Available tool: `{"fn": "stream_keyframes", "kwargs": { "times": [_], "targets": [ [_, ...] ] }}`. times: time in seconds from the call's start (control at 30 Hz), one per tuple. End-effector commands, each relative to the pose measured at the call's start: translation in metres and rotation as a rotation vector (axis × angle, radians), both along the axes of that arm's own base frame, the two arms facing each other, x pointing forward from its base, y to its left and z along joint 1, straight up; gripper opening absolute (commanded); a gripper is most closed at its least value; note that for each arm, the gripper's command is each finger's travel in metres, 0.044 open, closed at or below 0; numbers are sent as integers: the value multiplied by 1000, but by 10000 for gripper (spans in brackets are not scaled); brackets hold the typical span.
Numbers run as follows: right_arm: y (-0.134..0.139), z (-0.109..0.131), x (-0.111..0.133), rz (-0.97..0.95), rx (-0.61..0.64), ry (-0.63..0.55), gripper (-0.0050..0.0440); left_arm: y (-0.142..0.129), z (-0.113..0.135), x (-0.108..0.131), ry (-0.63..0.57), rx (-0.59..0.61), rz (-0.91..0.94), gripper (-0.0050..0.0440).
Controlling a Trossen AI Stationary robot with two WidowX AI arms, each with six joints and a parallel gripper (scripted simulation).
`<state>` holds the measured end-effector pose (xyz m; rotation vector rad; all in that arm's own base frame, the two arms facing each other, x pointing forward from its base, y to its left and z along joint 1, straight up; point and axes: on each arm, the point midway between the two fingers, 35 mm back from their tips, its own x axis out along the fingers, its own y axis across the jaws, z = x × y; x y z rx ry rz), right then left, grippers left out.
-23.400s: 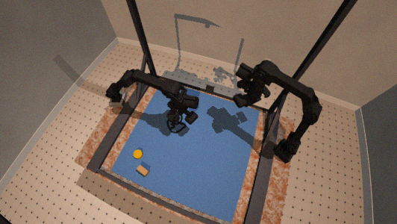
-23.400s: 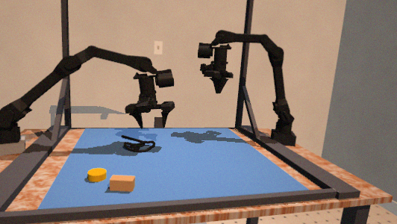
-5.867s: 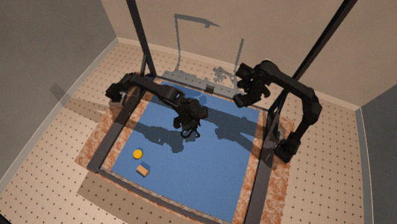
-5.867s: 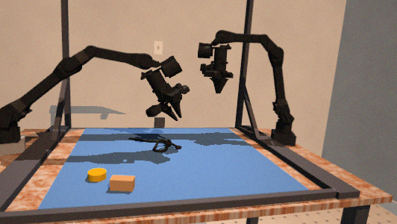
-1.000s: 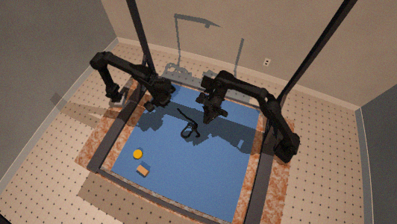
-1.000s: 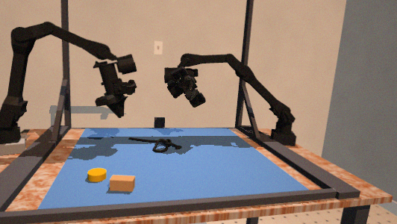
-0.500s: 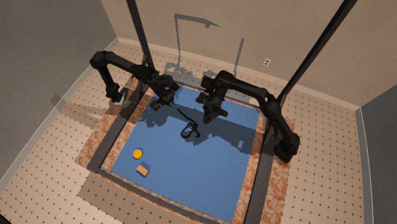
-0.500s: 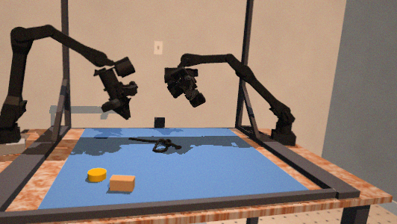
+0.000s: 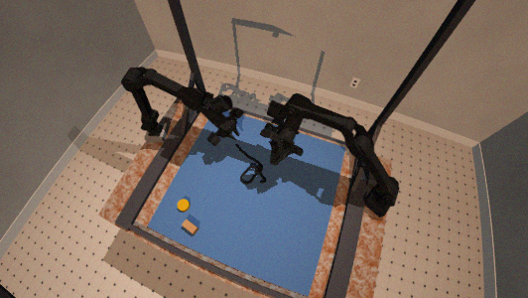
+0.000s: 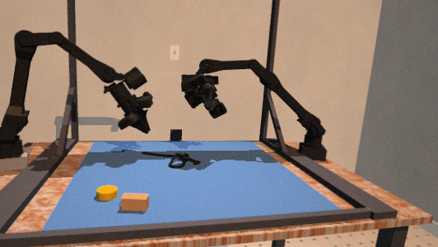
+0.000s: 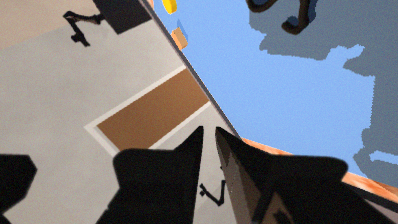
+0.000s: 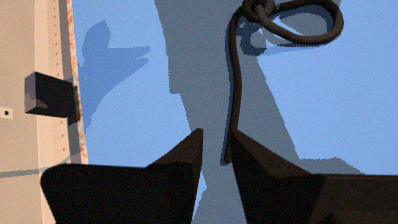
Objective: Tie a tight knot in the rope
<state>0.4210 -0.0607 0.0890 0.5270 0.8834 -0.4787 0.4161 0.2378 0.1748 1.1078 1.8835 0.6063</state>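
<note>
Hovering apart: left end effector (image 9: 274,160) (image 10: 216,108) (image 11: 209,128) and right end effector (image 9: 237,132) (image 10: 146,130) (image 12: 216,135), each narrowly parted, holding nothing; looped rope (image 9: 258,163) (image 10: 156,155) (image 11: 303,15) (image 12: 237,75) below, loose, presumably so we can grip and tighten it.

My matt black fingers look like smooth plastic; the blue mat (image 9: 238,233) (image 10: 230,189) resembles matt cloth, and the near block (image 9: 190,226) (image 10: 135,202) looks smooth and matt.
</note>
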Motion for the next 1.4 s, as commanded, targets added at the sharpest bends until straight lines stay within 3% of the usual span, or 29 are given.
{"fn": "stream_keyframes", "kwargs": {
  "times": [0.0, 0.17, 0.23, 0.33, 0.63, 0.8, 1.0, 1.1, 1.17, 1.37],
  "targets": [
    [-1, 6, 3, -8, -6, -26, 85, 0, 14, -1, -28, 10, -2, 65],
    [-1, 6, 3, -8, -6, -26, 85, 0, 14, -1, -28, 10, -2, 65],
    [-1, 6, 3, -8, -6, -26, 85, 0, 14, -1, -26, 8, -3, 113],
    [-1, 5, 3, -8, -6, -26, 85, 1, 11, -2, -8, -13, -9, 125],
    [-1, 2, 3, -8, -6, -26, 85, 11, -15, -5, 165, -229, -99, 125],
    [-1, -3, 3, -8, -6, -26, 85, 21, -45, -5, 327, -490, -270, 125],
    [-1, -8, 3, -8, -6, -26, 85, 29, -73, -3, 459, -724, -534, 125],
    [-1, -11, 3, -8, -6, -26, 85, 32, -83, 0, 512, -812, -691, 125],
    [-1, -11, 3, -8, -6, -26, 85, 32, -83, 0, 512, -812, -691, 125],
    [-1, -16, 3, -8, -6, -26, 85, 39, -102, 8, 604, -927, -1102, 125]
  ]
}}
